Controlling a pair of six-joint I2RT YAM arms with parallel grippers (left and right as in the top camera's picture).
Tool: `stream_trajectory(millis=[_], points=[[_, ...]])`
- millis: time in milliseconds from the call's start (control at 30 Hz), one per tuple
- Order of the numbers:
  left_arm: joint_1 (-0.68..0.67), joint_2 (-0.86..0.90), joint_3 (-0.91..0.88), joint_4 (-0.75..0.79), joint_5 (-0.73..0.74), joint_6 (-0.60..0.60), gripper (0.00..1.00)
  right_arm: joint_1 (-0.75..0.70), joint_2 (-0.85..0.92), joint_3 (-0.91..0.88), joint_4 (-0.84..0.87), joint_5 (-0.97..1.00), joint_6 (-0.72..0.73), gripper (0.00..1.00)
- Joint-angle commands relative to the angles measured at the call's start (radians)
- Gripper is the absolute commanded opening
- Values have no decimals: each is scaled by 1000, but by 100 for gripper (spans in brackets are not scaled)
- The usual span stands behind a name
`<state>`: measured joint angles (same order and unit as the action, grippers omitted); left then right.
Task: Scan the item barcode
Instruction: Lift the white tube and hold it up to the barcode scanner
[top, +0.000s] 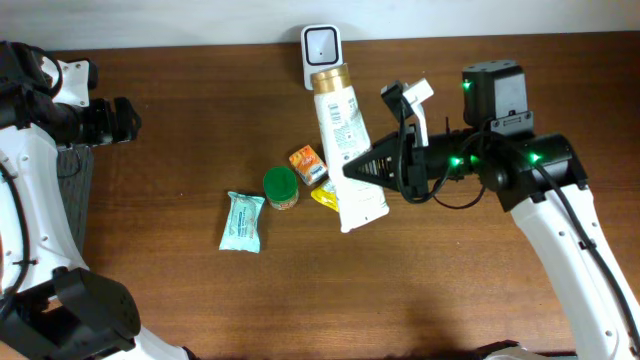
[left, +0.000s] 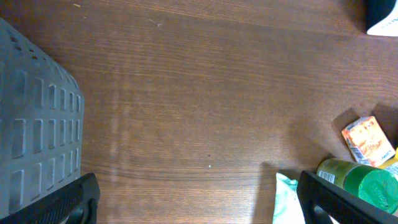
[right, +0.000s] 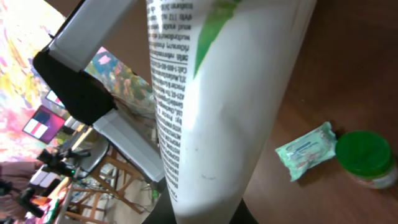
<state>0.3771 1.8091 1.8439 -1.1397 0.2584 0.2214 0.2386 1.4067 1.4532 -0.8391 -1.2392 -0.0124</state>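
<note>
A white tube (top: 338, 120) with a gold cap and printed text is held above the table, its cap end pointing at the small white scanner (top: 321, 48) at the back edge. My right gripper (top: 356, 172) is shut on the tube's lower half. In the right wrist view the tube (right: 217, 93) fills the middle and hides most of the right gripper (right: 208, 216). My left gripper (top: 122, 120) stands open at the far left, away from the items. In the left wrist view the left gripper (left: 199, 208) holds nothing, with bare wood between its fingers (left: 65, 202).
On the table lie a green-lidded jar (top: 281, 187), a small orange box (top: 307, 162), a yellow packet (top: 325, 196) and a teal wipes pack (top: 242, 221). A grey perforated basket (left: 37, 124) sits at the left edge under the left arm.
</note>
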Motion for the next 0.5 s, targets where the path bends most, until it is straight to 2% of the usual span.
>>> stream_trajectory(millis=[0, 100, 200, 333, 400, 467], points=[[-1, 11, 8, 1, 15, 16, 99, 25, -21, 34, 3, 112, 89, 4], [-1, 11, 8, 1, 15, 16, 99, 61, 14, 60, -26, 283, 99, 4], [-1, 11, 8, 1, 15, 16, 99, 90, 120, 183, -129, 376, 60, 4], [-1, 11, 8, 1, 15, 16, 99, 127, 366, 558, -378, 569, -55, 4], [-1, 11, 8, 1, 15, 16, 99, 141, 462, 713, -451, 684, -66, 4], [-1, 11, 8, 1, 15, 16, 99, 160, 595, 905, -508, 901, -66, 4]])
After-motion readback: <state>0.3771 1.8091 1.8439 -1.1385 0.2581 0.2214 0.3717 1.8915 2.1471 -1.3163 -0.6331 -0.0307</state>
